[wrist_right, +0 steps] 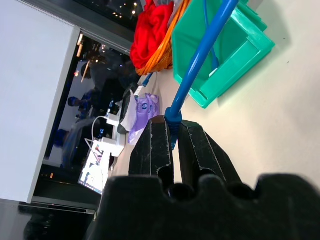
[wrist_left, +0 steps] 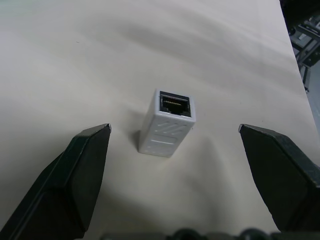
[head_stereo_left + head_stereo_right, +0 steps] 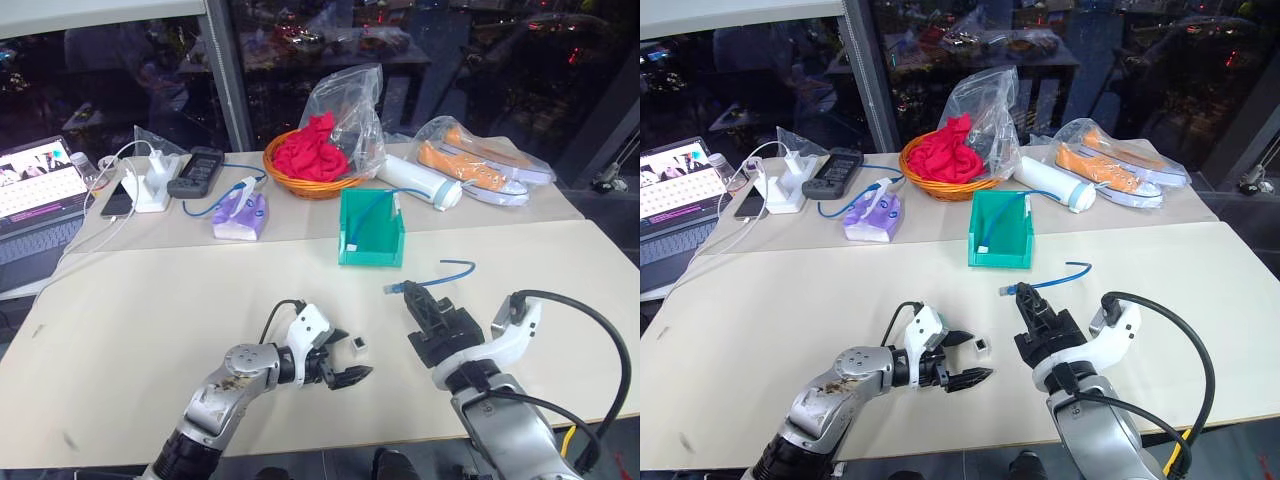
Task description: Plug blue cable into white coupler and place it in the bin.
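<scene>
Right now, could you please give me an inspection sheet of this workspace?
Surface: pale table, bare around the hands.
Job's things: white coupler stands on the table, socket visible, nothing plugged in; blue cable held off the table; teal bin behind, with another blue cable inside.
Clutter: orange basket with red cloth, bagged shoes, white cylinder, purple pack.
Hands: left hand open, fingers either side of the coupler, not touching; right hand shut on the blue cable.
Cables: white charger cords by the phone.
Surroundings: laptop, dark windows.
</scene>
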You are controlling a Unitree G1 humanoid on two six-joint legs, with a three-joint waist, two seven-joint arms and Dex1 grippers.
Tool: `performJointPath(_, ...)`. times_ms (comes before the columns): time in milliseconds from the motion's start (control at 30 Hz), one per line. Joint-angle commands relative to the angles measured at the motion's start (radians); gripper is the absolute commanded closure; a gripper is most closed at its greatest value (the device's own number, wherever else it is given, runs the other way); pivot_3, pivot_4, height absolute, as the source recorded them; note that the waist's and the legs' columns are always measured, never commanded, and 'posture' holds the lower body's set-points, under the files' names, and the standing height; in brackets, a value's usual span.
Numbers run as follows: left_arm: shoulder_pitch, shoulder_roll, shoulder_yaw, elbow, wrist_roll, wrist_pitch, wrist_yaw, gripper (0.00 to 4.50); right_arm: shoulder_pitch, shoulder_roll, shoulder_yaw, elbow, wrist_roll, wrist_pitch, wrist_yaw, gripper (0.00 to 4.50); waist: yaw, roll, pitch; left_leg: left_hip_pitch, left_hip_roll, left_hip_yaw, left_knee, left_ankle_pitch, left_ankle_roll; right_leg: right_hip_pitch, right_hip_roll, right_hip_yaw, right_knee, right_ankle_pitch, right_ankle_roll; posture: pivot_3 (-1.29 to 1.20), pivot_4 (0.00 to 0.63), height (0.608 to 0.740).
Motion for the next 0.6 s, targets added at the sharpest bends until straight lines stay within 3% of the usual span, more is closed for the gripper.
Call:
performJointPath(33, -0.019, -0.011, -0.021, 0.001, 0.013, -0.038, 0.017, 0.08, 0.002, 0.008, -0.006, -0.053, -0.009, -0.006, 0.002, 4.5, 0.0, 0.0, 0.0, 0.0, 0.0, 0.0, 0.0, 0.0, 0.0, 0.0, 0.0, 0.0, 0.0, 0.0, 0.0, 0.0, 0.15, 0.74)
performJointPath(133, -0.02, -0.025, -0.025, 0.015, 0.005, -0.044, 0.025, 0.81, 0.004, 0.008, -0.01, -0.055, -0.013, -0.007, 0.001, 4.5, 0.0, 0.0, 0.0, 0.0, 0.0, 0.0, 0.0, 0.0, 0.0, 0.0, 0.0, 0.0, 0.0, 0.0, 0.0, 0.0, 0.15, 0.74)
performJointPath(400, -0.074, -0.003, -0.034, 0.087, 0.074, -0.141, 0.049, 3.85, 0.008, -0.008, -0.033, -0.054, -0.007, -0.007, 0.003, 4.5, 0.0, 0.0, 0.0, 0.0, 0.0, 0.0, 0.0, 0.0, 0.0, 0.0, 0.0, 0.0, -0.002, 0.0, 0.0, 0.0, 0.15, 0.74)
performJointPath(600, -0.153, 0.025, -0.025, 0.193, 0.147, -0.277, 0.056, 3.86, -0.028, -0.077, -0.026, 0.026, -0.023, 0.074, 0.02, 4.5, -0.001, 0.0, 0.0, 0.0, 0.0, 0.0, -0.001, 0.0, 0.0, 0.0, 0.0, 0.0, -0.005, 0.0, 0.0, 0.0, 0.15, 0.74)
